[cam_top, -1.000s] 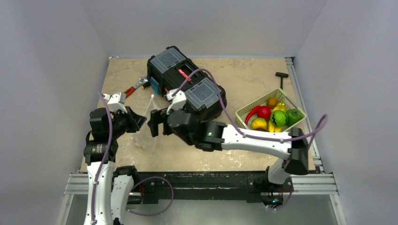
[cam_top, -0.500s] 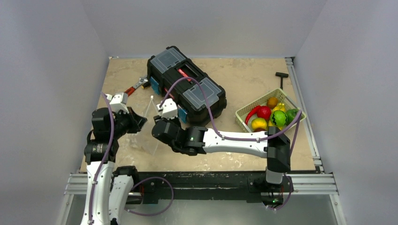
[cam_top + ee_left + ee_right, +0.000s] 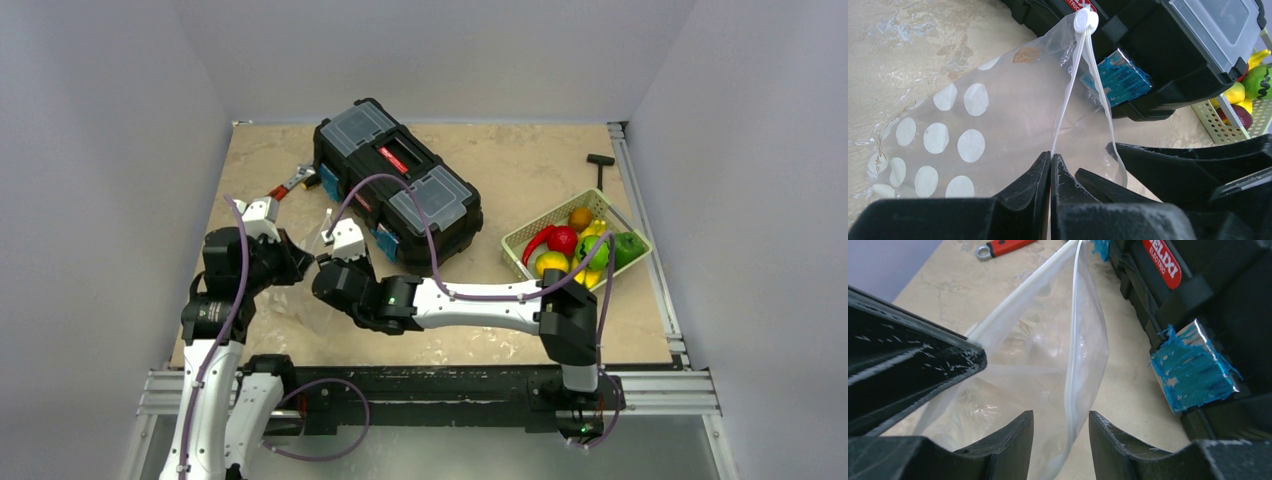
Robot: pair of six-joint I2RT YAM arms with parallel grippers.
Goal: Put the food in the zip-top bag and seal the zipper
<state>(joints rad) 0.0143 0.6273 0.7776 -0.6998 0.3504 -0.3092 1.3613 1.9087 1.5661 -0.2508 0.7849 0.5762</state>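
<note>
The clear zip-top bag (image 3: 948, 135) with white dots is held up at the table's left (image 3: 318, 300), its mouth parted. My left gripper (image 3: 1050, 159) is shut on one lip of the mouth, on the white zipper strip (image 3: 1065, 95). The white slider (image 3: 1085, 20) sits at the strip's far end. My right gripper (image 3: 1061, 421) is open, its jaws on either side of the other lip's zipper strip (image 3: 1073, 380), not closed on it. The two grippers (image 3: 295, 265) (image 3: 325, 275) almost touch. The food (image 3: 580, 245) lies in the pale green basket (image 3: 522, 238) at the right.
A black toolbox (image 3: 395, 185) stands just behind the bag, with a blue-taped latch (image 3: 1193, 365) close to my right fingers. A red-handled wrench (image 3: 285, 185) lies left of it. A black T-handle tool (image 3: 600, 165) lies at the back right.
My right arm has swung left and lower, bringing its open gripper onto the bag's mouth beside my left gripper. The left gripper stayed almost in place, still holding the bag.
</note>
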